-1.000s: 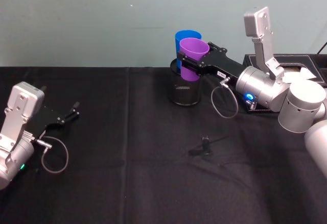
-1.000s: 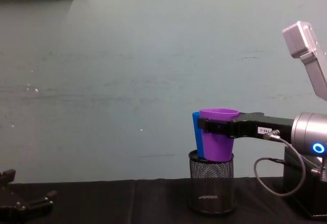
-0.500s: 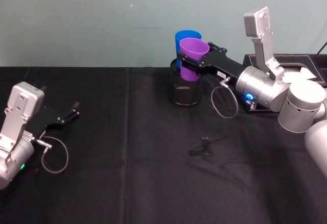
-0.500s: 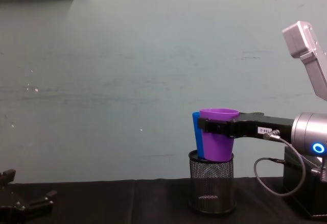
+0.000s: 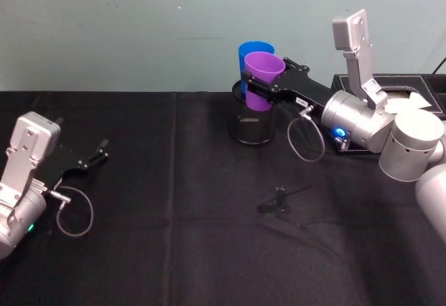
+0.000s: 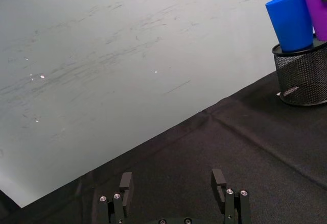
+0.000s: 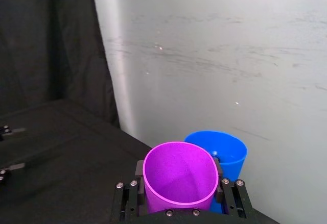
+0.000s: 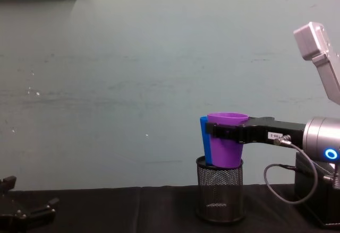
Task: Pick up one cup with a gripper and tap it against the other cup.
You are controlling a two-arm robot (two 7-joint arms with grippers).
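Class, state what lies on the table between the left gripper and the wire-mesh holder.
Bare black cloth, seen in the head view, lies between the open left gripper and the holder.

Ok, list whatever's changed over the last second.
Nothing has visibly changed. The right gripper stays shut on the purple cup, held above the mesh pen holder and close against the blue cup standing on it. The left gripper stays open, low over the table at the left.

A lab-like test bench: a black cloth-covered table (image 5: 174,215) against a bare, scuffed pale-green wall (image 5: 139,27).
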